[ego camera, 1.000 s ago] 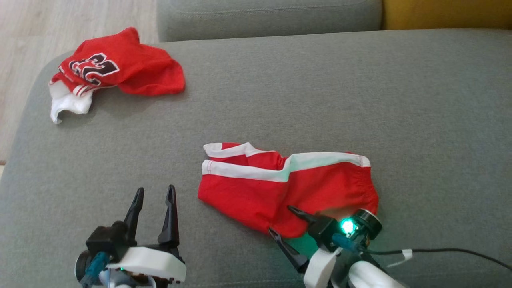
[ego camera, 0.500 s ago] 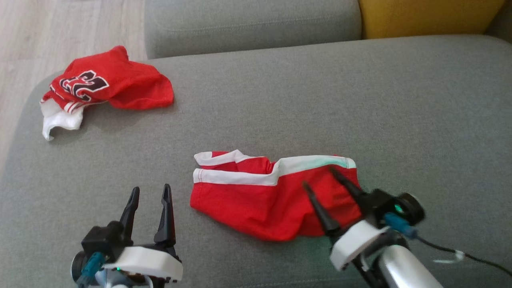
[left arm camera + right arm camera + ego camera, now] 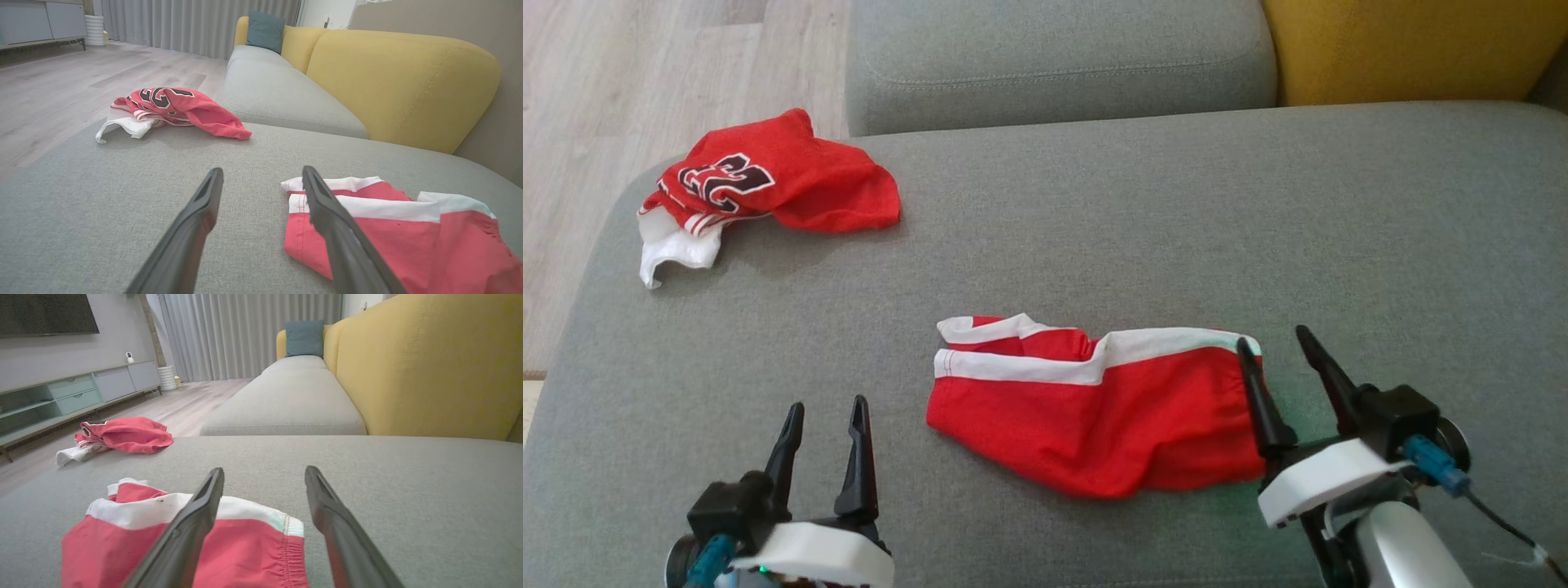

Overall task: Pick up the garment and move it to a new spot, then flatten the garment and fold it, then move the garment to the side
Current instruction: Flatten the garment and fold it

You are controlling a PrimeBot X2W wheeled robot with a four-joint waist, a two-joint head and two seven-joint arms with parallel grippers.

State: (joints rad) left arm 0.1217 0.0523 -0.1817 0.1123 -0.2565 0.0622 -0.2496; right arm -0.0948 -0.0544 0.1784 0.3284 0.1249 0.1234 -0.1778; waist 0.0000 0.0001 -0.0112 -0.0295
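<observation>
Head view, garment: red shorts (image 3: pixel 1094 416) w/ white band along far edge, lying roughly flat near middle of grey seat (image 3: pixel 1094 237), on the side nearer the robot.
Head view, left gripper (image 3: pixel 827 404): lower left, fingers apart, nothing btw them; over bare seat, left of shorts, not touching them.
Head view, right gripper (image 3: pixel 1272 336): lower right, fingers spread, empty; inner finger overlaps shorts' right edge, outer one over bare seat. Contact w/ cloth: can't tell.
Head view, jersey (image 3: pixel 776 184): red, numbered, crumpled over a white cloth (image 3: pixel 674 249) at far left corner of seat, well apart from shorts.
Left wrist view, fingers (image 3: pixel 196 228): apart, holding nothing; shorts at right, partly behind right-hand finger; jersey beyond, upper left.
Right wrist view, fingers (image 3: pixel 188 531): apart, empty; left-hand finger crosses shorts left of elastic end, other one over grey fabric; yellow backrest (image 3: pixel 429 367) at right.
</observation>
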